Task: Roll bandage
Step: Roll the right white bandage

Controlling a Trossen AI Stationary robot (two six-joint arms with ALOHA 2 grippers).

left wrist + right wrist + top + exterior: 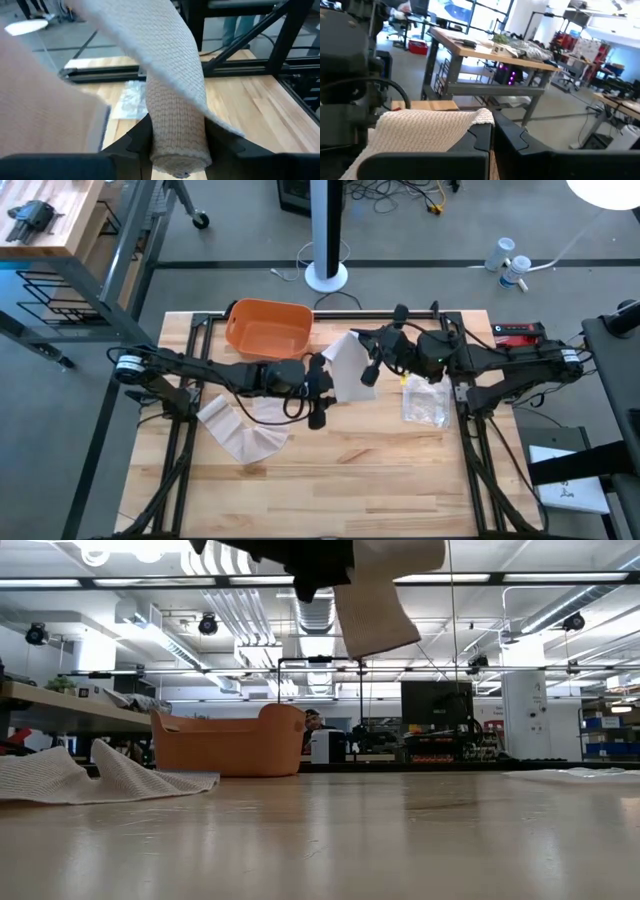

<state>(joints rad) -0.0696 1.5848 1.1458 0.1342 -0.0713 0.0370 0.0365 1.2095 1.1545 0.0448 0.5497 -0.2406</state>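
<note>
From above we count two arms, one orange basket point(268, 328), one plastic bag point(424, 402), and two bandages: one flat point(240, 430), one lifted point(345, 366). Low view: it hangs point(378, 600). Left gripper point(177, 142) clamps its roll; right gripper point(492, 131) pinches its end.

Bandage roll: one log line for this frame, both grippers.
left gripper: shut on bandage roll | right gripper: shut on bandage free end | bandage lifted off table | spare bandage lying flat

Overhead, table-level, two wrist cameras (close)
</note>
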